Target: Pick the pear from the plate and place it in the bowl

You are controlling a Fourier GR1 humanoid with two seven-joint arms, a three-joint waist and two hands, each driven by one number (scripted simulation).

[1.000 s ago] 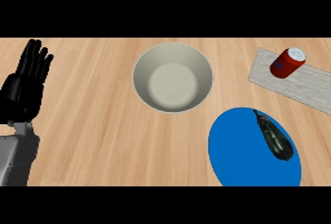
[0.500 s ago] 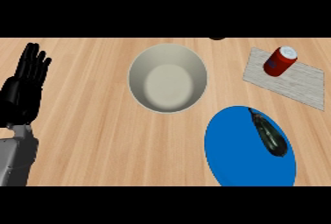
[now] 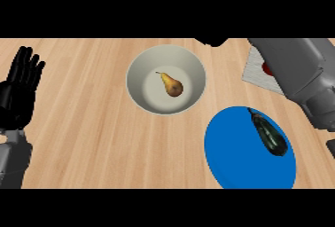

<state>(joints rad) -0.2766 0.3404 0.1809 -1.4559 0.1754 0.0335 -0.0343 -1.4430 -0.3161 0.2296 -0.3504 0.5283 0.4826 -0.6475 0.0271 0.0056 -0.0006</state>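
Now pear [image 3: 172,84] inside bowl [image 3: 147,95], apart from plate [image 3: 235,150].

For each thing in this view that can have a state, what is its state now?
pear: lying in the bowl
bowl: upright, holds the pear
blue plate: holds a dark long vegetable, no pear
left hand: open, fingers up, resting at the left edge
right hand: only a tip shows above the bowl, fingers unclear
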